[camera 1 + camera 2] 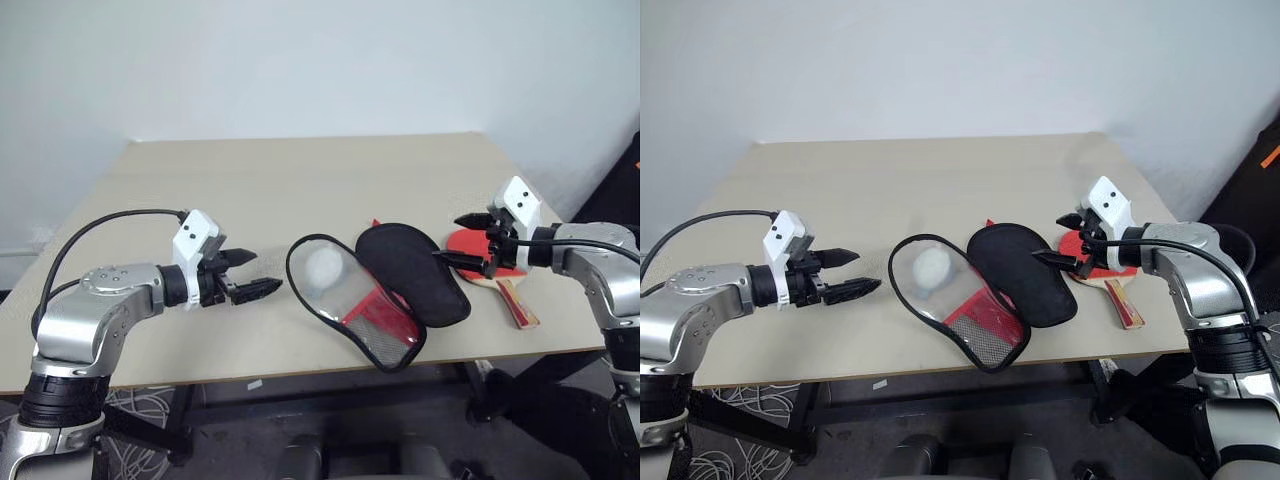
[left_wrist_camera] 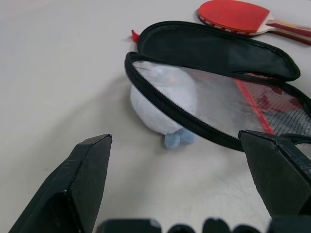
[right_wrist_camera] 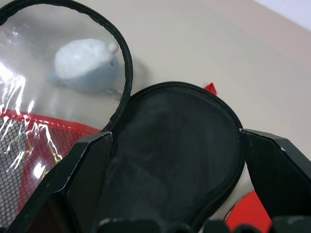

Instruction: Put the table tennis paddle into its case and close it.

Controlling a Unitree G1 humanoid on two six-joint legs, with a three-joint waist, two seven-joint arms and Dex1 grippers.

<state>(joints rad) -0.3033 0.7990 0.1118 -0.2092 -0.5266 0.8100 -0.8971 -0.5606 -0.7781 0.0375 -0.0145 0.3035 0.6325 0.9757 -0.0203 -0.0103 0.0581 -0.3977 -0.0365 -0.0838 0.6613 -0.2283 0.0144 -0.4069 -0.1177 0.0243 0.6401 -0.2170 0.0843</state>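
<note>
The case (image 1: 410, 270) lies unzipped and spread open at the table's front middle. Its black-lined half is on the right. Its left half (image 1: 340, 295) has a clear pocket and red mesh, with black edging. A white fluffy lump (image 2: 163, 104) shows through the clear pocket. The table tennis paddle (image 1: 508, 268) lies flat just right of the case, red face up, handle (image 1: 520, 305) toward the front edge. My right gripper (image 1: 448, 240) hangs open above the blade's left rim, beside the black half. My left gripper (image 1: 265, 271) hovers open and holding nothing, a short way left of the case.
The beige table (image 1: 250, 190) reaches back to a white wall. Case and paddle lie close to the table's front edge (image 1: 300, 372). A dark object (image 1: 625, 185) stands beyond the right corner. Cables (image 1: 130, 440) lie on the floor under the left side.
</note>
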